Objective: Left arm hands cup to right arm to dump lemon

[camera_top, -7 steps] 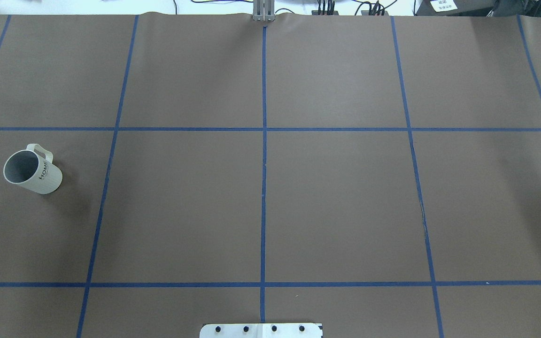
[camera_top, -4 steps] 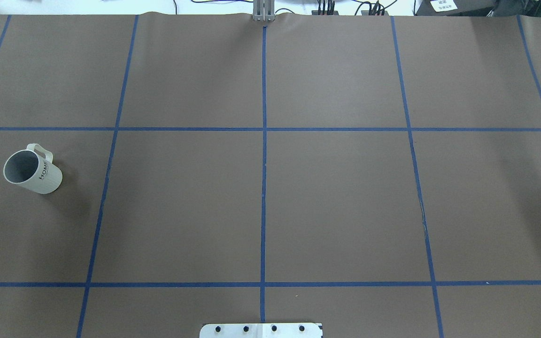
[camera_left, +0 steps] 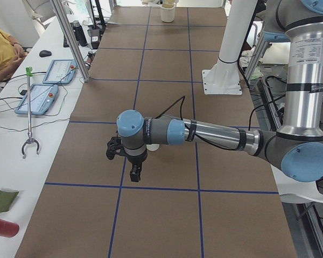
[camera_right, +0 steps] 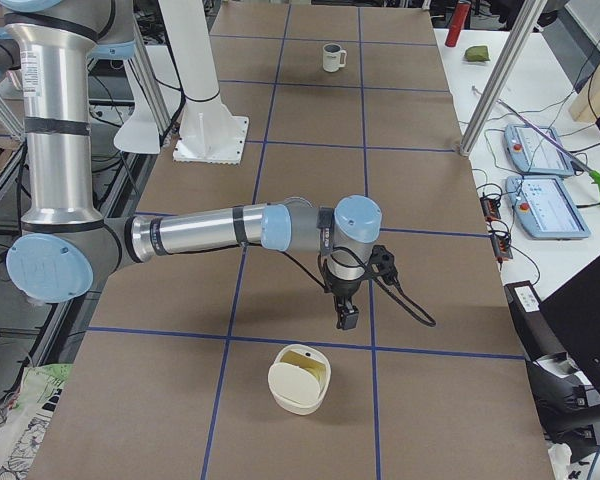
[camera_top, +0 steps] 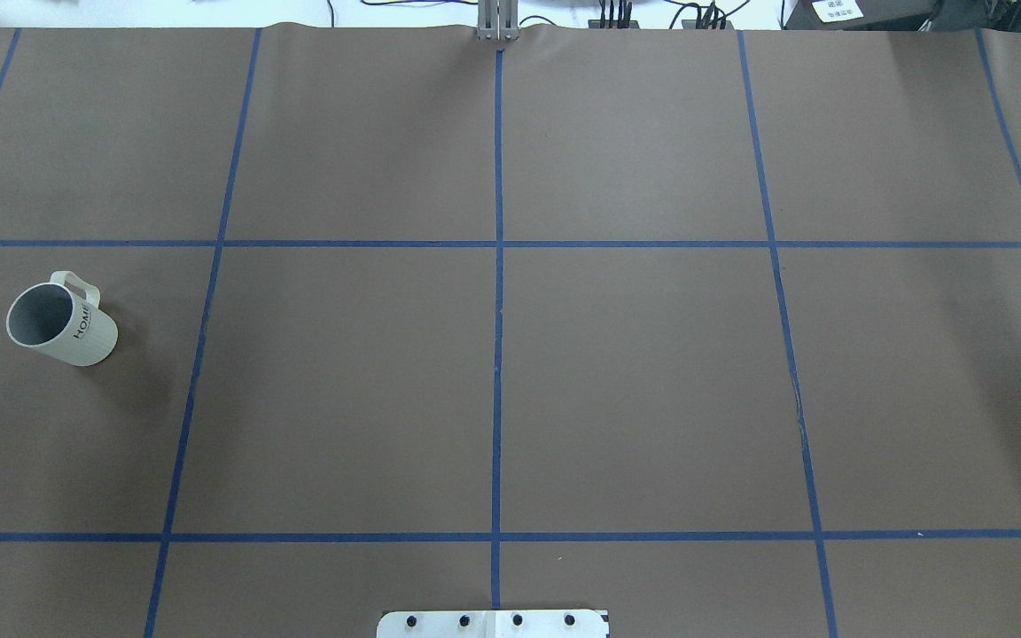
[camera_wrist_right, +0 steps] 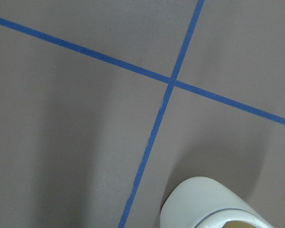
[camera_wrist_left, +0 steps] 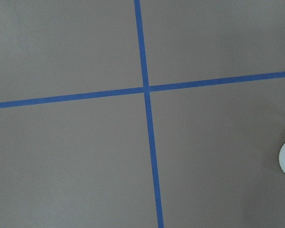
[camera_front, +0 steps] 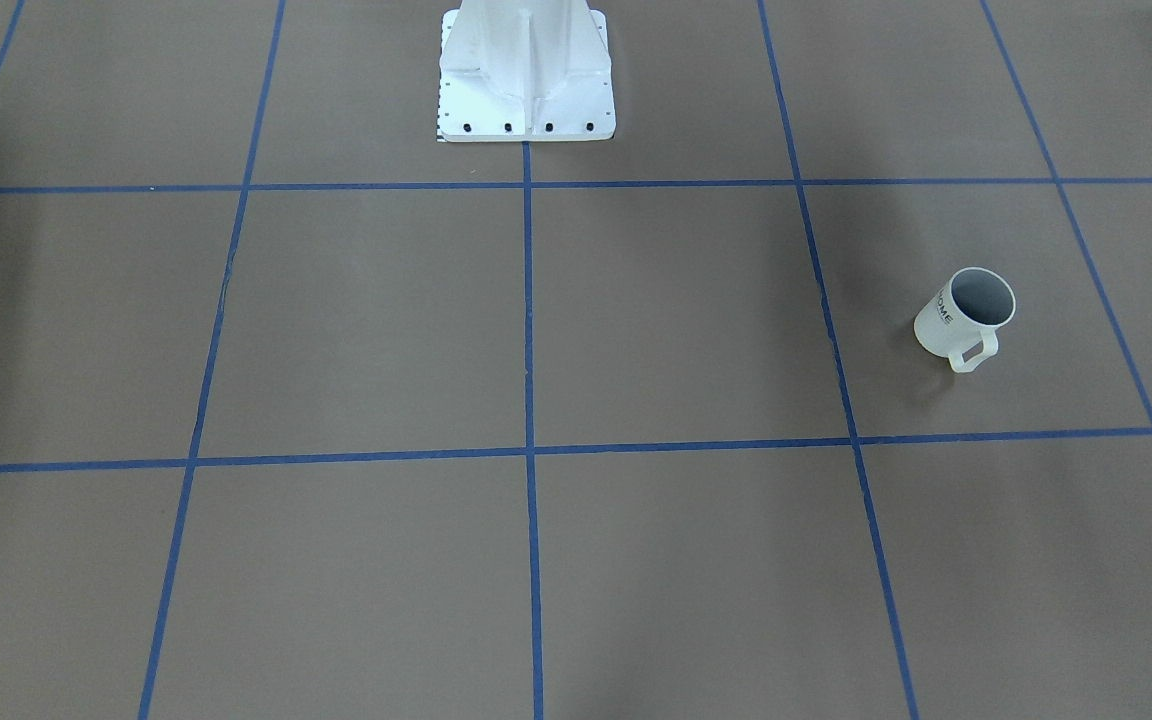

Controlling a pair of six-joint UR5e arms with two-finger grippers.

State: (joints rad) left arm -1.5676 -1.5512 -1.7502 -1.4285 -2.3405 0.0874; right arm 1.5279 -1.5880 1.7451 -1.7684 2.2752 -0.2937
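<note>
Front-facing view: the cup (camera_front: 966, 318) stood upright at mid-right. Overhead: it sat near the left edge. Left side view: the left gripper (camera_left: 134, 176) hung mid-frame. Right side view: the right gripper (camera_right: 346, 320) likewise. Whether either was spread or pressed together could not be told.

- The cup (camera_top: 61, 325): small off-white mug, grey inside, black "HOME" lettering on its side, squared handle
- Stands upright, mouth up, on the table (camera_top: 635, 381) at the robot's left, handle turned away from the robot
</note>
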